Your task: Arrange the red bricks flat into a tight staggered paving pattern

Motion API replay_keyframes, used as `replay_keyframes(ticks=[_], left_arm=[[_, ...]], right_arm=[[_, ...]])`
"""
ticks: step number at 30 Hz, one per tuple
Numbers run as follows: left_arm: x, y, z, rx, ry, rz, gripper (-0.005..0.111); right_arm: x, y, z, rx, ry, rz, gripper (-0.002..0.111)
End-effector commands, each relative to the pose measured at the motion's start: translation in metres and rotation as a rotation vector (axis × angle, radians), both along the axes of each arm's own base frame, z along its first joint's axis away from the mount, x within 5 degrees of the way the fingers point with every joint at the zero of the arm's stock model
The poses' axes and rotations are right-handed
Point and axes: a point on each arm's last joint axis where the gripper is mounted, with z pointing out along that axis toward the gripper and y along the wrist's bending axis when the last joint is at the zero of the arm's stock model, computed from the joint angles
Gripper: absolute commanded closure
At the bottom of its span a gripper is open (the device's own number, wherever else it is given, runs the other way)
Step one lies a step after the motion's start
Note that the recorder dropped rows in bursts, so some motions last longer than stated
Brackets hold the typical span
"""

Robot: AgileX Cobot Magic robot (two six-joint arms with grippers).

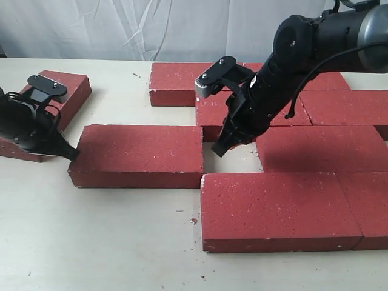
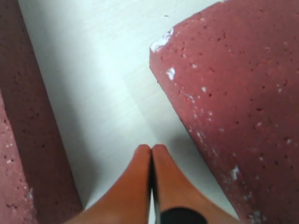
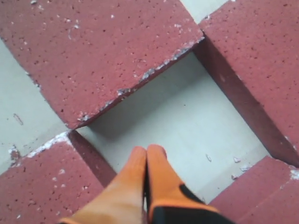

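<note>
Pretty sure this is a robotics lab test setup, not a building site: red bricks [image 1: 139, 154] laid out on a pale bench [image 1: 109, 242], a wrinkly white sheet [image 1: 91, 27] hung behind as a backdrop, and a black robot arm [image 1: 315, 42] reaching over it all.

The dark red rectangular bricks [image 1: 139, 154] look rough, matt and pitted, flecked white. The pale tabletop [image 1: 91, 242] is smooth and matt. The right gripper [image 3: 147, 150] has smooth orange fingers [image 3: 133, 186], plastic-looking. Along the frame's top, the white cloth backdrop [image 1: 121, 27] is creased.
</note>
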Motion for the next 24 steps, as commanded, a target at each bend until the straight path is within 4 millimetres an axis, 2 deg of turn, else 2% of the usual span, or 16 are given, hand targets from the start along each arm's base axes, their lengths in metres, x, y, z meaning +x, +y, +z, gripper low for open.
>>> replay_keyframes(ticks=[1,5,8,15,24], left_arm=[[-0.001,-0.002,0.003,-0.013,0.008,0.016,0.107],[-0.003,-0.004,0.003,-0.047,0.039,0.042,0.107],[-0.003,-0.006,0.003,-0.078,0.048,0.067,0.107],[-0.004,-0.01,-0.008,-0.117,0.104,0.057,0.107],[-0.01,-0.014,-0.011,-0.137,0.16,-0.009,0.107]], right_arm=[[0.001,-0.002,-0.009,-0.012,-0.017,0.034,0.108],[0.008,-0.006,-0.024,-0.102,-0.057,0.088,0.108],[0.01,-0.01,-0.026,-0.15,-0.065,0.074,0.108],[0.005,-0.013,0.015,-0.08,-0.132,-0.034,0.108],[0.001,-0.014,0.014,-0.078,-0.112,-0.038,0.108]])
